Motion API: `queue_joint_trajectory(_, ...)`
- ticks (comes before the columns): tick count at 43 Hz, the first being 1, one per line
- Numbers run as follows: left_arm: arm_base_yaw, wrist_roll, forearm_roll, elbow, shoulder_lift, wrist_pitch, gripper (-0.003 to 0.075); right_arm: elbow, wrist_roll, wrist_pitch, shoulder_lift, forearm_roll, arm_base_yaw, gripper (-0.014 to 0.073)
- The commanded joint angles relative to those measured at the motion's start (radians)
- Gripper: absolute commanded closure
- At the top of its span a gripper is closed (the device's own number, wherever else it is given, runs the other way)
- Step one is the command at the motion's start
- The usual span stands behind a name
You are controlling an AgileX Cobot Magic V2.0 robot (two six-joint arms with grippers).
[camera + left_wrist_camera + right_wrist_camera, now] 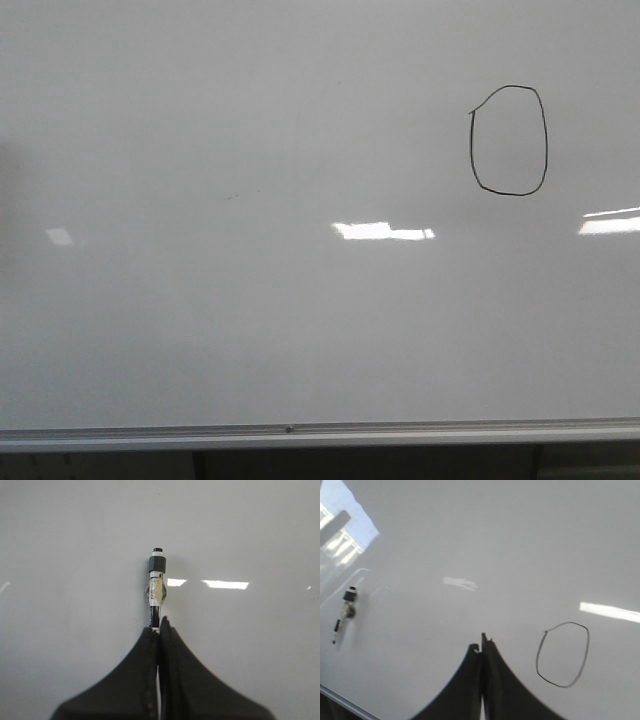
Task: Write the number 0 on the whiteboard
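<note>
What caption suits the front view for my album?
A hand-drawn number 0 sits at the upper right of a glossy whiteboard.

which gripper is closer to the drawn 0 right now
Right. The right gripper sits just beside the number 0 in its wrist view; the left gripper, shut on nothing, sees no 0.

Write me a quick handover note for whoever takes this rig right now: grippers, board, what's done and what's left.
Left gripper: shut on nothing, tip pointing at the whiteboard.
Right gripper: shut, holding nothing visible.
The number 0 sits on the board's upper right in the front view, a closed black oval with a small kink at its upper left.
Done: the digit looks complete.
Left: probably just check legibility.
</note>
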Motion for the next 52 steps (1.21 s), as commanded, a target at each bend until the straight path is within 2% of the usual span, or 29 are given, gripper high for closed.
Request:
queue_joint_trajectory(1, -0.007, -0.01, -0.009, 0.024, -0.02, -0.088, 0.074, 0.061, 0.131, -0.102, -0.061, -0.146, -0.027, 0.0663)
queue_joint_trajectory(9, -0.007, -0.01, -0.009, 0.024, -0.02, -0.088, 0.074, 0.262, 0.474, -0.124, -0.224, -0.46, -0.163, 0.0663)
queue_joint_trajectory(14, -0.007, -0.01, -0.009, 0.024, -0.02, -0.088, 0.074, 0.342, 0.661, -0.123, -0.299, -0.609, -0.23, 0.0663)
queue_joint_trajectory(21, -0.007, -0.01, -0.009, 0.024, -0.02, -0.088, 0.074, 0.417, 0.874, -0.123, -0.372, -0.786, -0.251, 0.0663)
queue_joint_trajectory(29, -0.007, -0.01, -0.009, 0.024, -0.02, -0.088, 0.074, 0.427, 0.911, -0.096, -0.394, -0.85, -0.251, 0.0663)
queue_joint_trajectory(52, -0.007, -0.01, -0.009, 0.024, -0.02, -0.088, 0.074, 0.427, 0.911, -0.096, -0.394, -0.85, -0.251, 0.0663)
